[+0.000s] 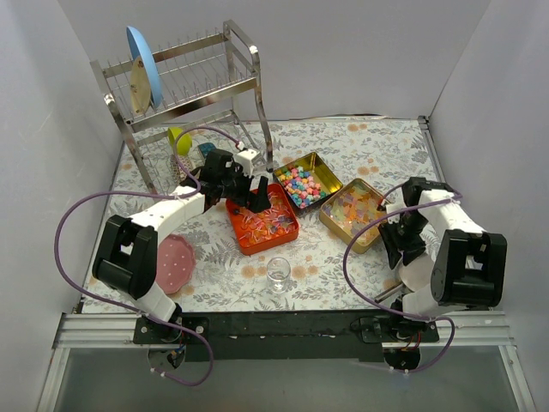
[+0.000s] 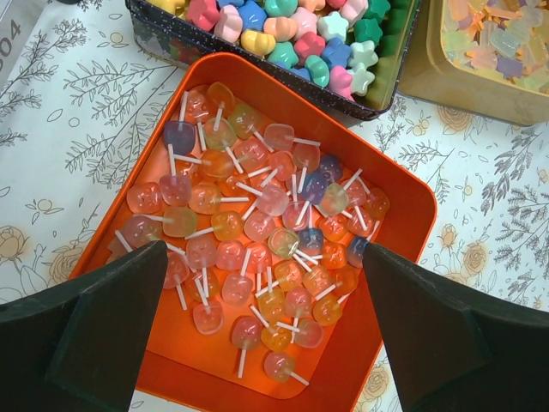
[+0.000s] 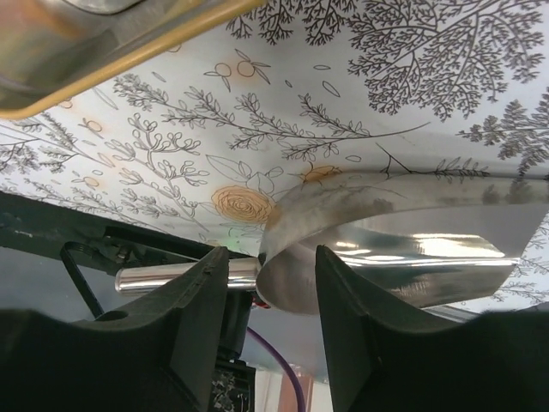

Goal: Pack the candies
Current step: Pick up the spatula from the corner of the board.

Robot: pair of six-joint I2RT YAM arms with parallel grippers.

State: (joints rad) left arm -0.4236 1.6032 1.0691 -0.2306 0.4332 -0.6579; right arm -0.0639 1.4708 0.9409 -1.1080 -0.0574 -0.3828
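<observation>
Clear colourful candies on white sticks (image 2: 257,227) fill an orange tray (image 2: 386,343), seen also in the top view (image 1: 262,221). Pastel candies (image 2: 292,34) lie in a dark gold tin (image 1: 307,182). Orange-yellow jellies (image 2: 497,43) lie in a second gold tin (image 1: 353,212). My left gripper (image 2: 264,253) is open and empty, hanging just above the orange tray (image 1: 256,199). My right gripper (image 1: 396,242) points down near the table's front right, half open and closing, with a shiny metal scoop (image 3: 403,249) lying on the table beyond its fingers (image 3: 197,300).
A small clear glass (image 1: 278,273) stands in front of the orange tray. A pink round plate (image 1: 174,263) lies at the front left. A metal dish rack (image 1: 197,86) with a blue plate (image 1: 143,69) stands at the back left. White walls enclose the table.
</observation>
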